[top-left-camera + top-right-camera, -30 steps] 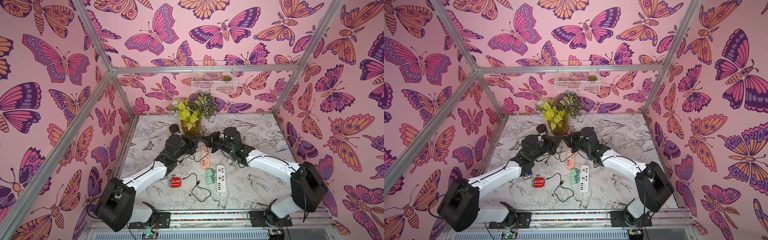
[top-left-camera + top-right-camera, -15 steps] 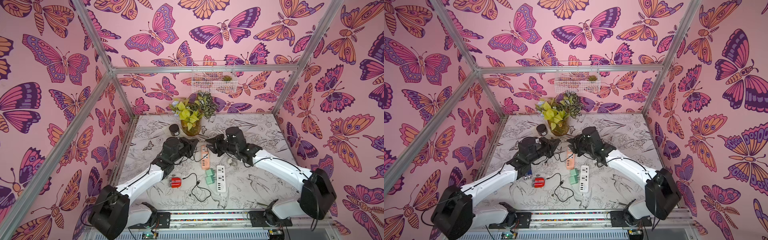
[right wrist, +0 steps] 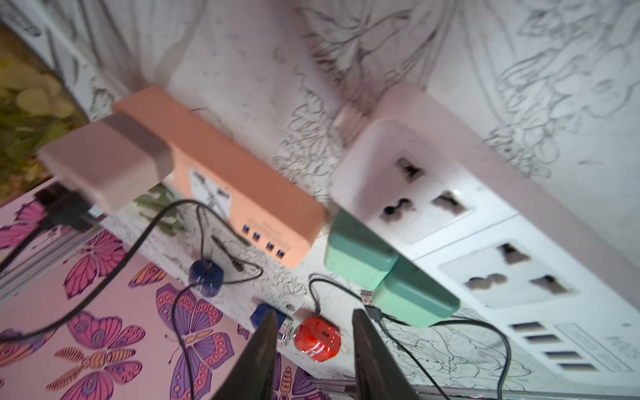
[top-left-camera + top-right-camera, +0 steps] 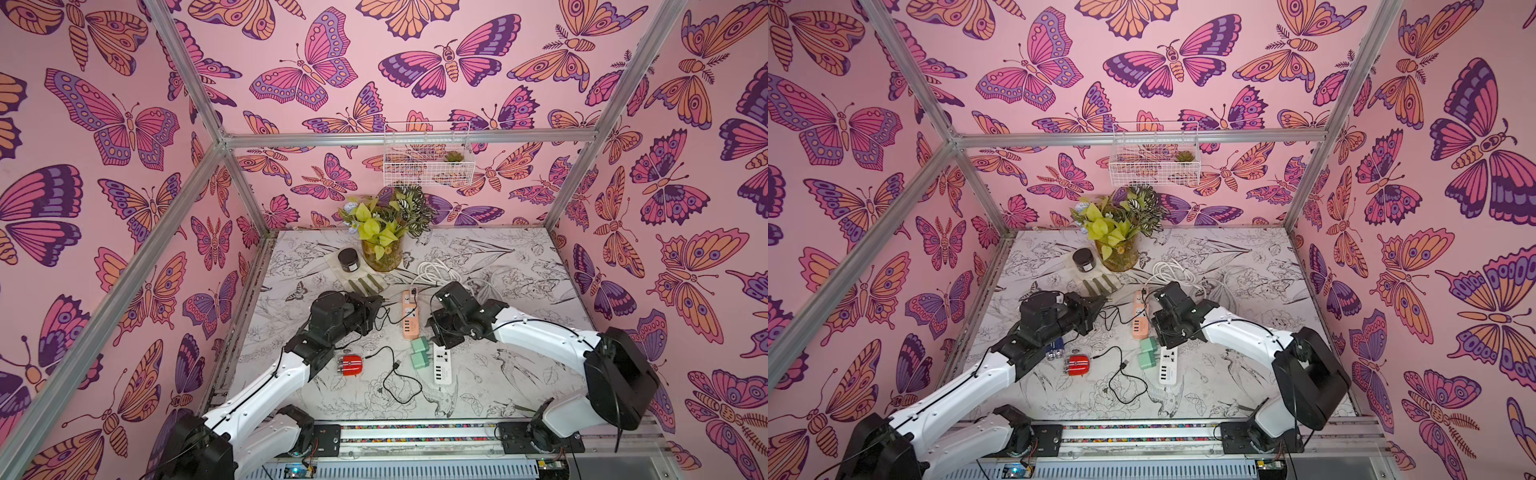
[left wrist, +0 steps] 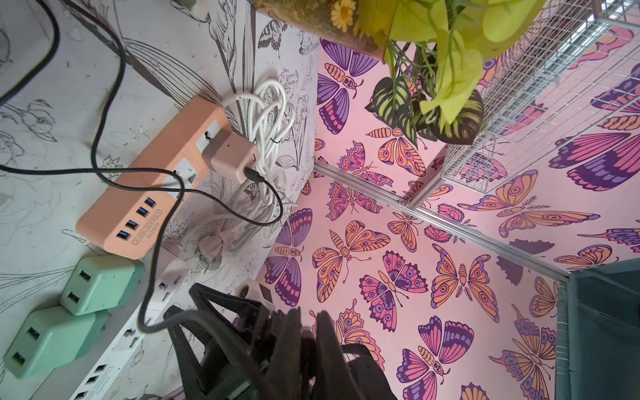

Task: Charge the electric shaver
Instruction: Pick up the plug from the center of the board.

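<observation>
**A:** Flower-sketched counter (image 4: 519,374): orange power strip (image 4: 409,319) in the middle, white power strip (image 4: 443,365) close by!

**B:** Two green adapters (image 4: 419,352) against the white one, red shaver (image 4: 350,365) and black cable (image 4: 384,381) nearby, plant vase (image 4: 381,259) at the back.

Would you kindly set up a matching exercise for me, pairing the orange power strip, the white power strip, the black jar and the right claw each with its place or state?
Things:
1. orange power strip
2. white power strip
3. black jar
4. right claw

Places or states:
A. open, holding nothing
B. next to the plant vase, at the back
C. has a beige charger plugged into it
D. two green chargers lie along its long side

Pairs: 1-C, 2-D, 3-B, 4-A.
</observation>
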